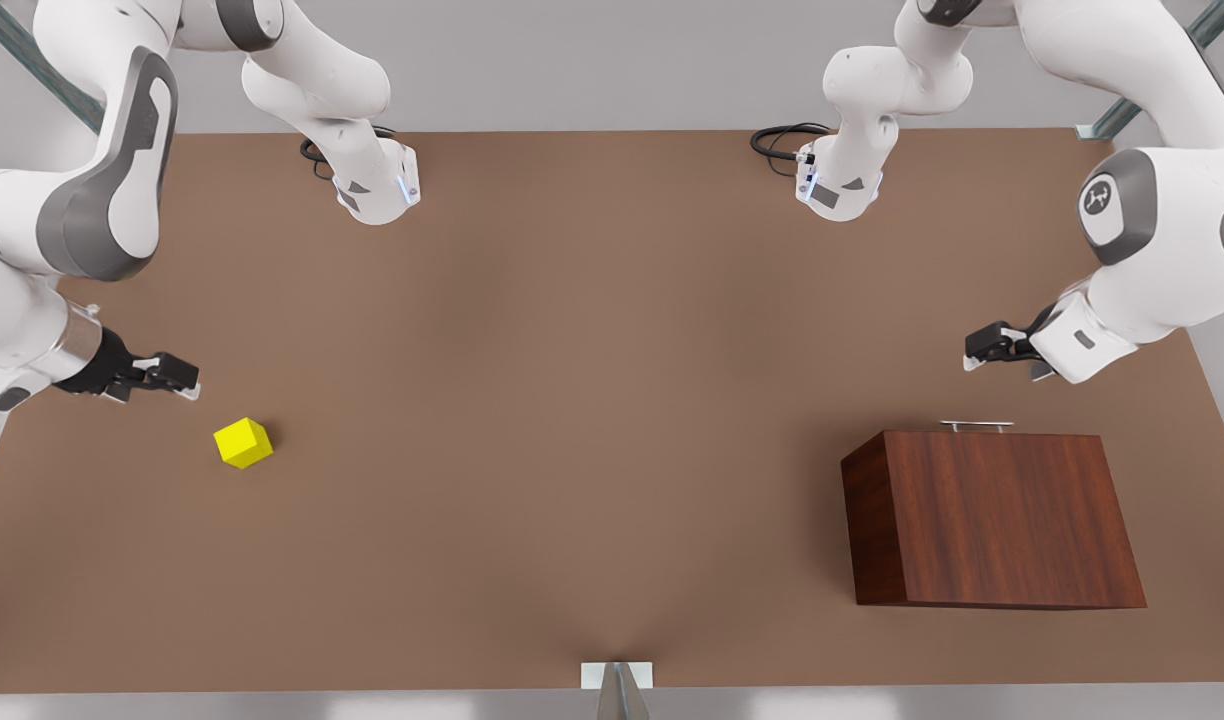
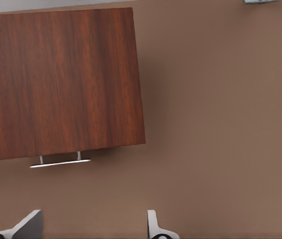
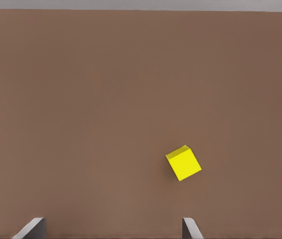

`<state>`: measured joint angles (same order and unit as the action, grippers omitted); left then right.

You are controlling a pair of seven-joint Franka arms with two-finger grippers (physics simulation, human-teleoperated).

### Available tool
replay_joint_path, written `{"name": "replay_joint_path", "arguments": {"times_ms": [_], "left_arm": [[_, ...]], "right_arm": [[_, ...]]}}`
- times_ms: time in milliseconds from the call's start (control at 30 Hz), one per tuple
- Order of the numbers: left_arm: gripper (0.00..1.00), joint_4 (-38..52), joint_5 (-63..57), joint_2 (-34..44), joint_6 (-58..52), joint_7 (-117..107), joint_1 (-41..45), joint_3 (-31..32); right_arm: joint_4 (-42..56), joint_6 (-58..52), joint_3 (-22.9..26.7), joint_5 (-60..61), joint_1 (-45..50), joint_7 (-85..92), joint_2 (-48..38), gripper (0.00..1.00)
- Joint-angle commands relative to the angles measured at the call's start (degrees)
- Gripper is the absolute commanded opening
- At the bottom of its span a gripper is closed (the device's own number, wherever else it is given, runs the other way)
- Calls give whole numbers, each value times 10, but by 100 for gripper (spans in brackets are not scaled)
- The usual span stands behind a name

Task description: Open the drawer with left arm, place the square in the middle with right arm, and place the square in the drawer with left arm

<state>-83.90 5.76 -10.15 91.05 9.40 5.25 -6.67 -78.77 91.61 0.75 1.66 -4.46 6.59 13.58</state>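
Note:
The dark wood drawer box (image 1: 992,515) stands at the front view's right, its drawer pushed in and the silver handle (image 1: 977,426) on its far face. My left gripper (image 1: 980,350) hovers open a little behind and above that handle. In the left wrist view the handle (image 2: 60,162) lies ahead of the left gripper (image 2: 92,226), beside the box (image 2: 56,79). The yellow square (image 1: 243,442) rests on the table at the front view's left. My right gripper (image 1: 177,378) is open just behind it, apart from it. The right wrist view has the square (image 3: 183,163) ahead of the right gripper (image 3: 111,229).
The brown tabletop (image 1: 572,400) stretches wide between the square and the box. Both arm bases (image 1: 377,190) (image 1: 837,190) stand at the far edge with black cables. A small white bracket (image 1: 617,676) sits at the near edge.

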Motion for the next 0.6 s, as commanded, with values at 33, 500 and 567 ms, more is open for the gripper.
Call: {"name": "replay_joint_path", "arguments": {"times_ms": [33, 500, 567], "left_arm": [[100, -1, -1, -2, 3, -11, 0, 0], [100, -435, 1, 152, 469, -595, -7, -19], [100, -464, 7, 149, 508, -612, -7, -25]], "right_arm": [[-15, 16, 0, 0, 0, 0, -7, 100], [-326, 356, 46, 3, -47, 429, 28, 100], [-337, 387, 46, 4, -46, 447, 43, 100]]}}
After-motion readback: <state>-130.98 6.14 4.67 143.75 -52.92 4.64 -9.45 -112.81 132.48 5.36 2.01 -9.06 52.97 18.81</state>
